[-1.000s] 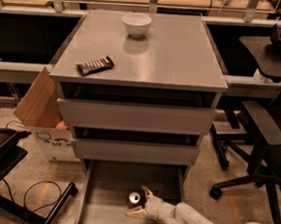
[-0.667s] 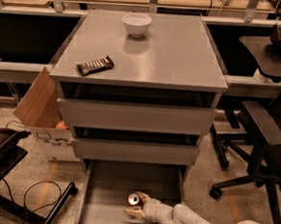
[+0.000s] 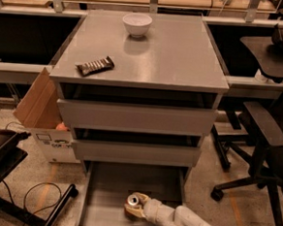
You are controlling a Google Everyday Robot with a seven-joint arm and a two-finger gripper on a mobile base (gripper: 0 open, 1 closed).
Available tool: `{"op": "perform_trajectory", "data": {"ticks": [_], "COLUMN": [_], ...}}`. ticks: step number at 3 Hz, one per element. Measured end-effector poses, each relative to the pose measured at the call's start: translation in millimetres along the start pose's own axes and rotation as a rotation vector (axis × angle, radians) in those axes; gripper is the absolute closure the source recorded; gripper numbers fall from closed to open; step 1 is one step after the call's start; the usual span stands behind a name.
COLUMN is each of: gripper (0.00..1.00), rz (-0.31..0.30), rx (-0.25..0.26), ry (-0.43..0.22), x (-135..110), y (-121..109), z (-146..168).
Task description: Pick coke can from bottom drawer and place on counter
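Observation:
The coke can stands in the open bottom drawer, near its middle front; only its silver top and a bit of red side show. My gripper reaches in from the lower right on the white arm. Its tan fingers sit on both sides of the can and are closed on it, with the can still low in the drawer. The grey counter is the cabinet's top, above the two shut upper drawers.
A white bowl stands at the counter's back middle. A dark foil snack bar lies at its front left. A cardboard box stands left of the cabinet. A black office chair is on the right, and cables lie on the floor at the left.
My gripper moved a little left and forward onto the can, and its fingers came together around it. The can has hardly shifted.

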State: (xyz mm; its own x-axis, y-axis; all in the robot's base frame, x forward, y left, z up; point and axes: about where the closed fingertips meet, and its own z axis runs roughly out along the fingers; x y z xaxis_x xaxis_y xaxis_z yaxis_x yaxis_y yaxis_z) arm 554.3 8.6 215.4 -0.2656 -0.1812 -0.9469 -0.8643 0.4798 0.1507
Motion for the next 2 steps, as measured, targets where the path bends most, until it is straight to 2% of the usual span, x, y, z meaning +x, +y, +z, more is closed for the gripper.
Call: {"op": "perform_trajectory", "data": {"ticks": [1,2], "gripper": [1.0,1.0], "rz": [0.04,0.091], "rx": [-0.097,-0.217], "ry": [-0.058,-0.064], "x": [-59.7,-161.9], "y": [18.7,51.4], "z": [-21.5,-73.7]}}
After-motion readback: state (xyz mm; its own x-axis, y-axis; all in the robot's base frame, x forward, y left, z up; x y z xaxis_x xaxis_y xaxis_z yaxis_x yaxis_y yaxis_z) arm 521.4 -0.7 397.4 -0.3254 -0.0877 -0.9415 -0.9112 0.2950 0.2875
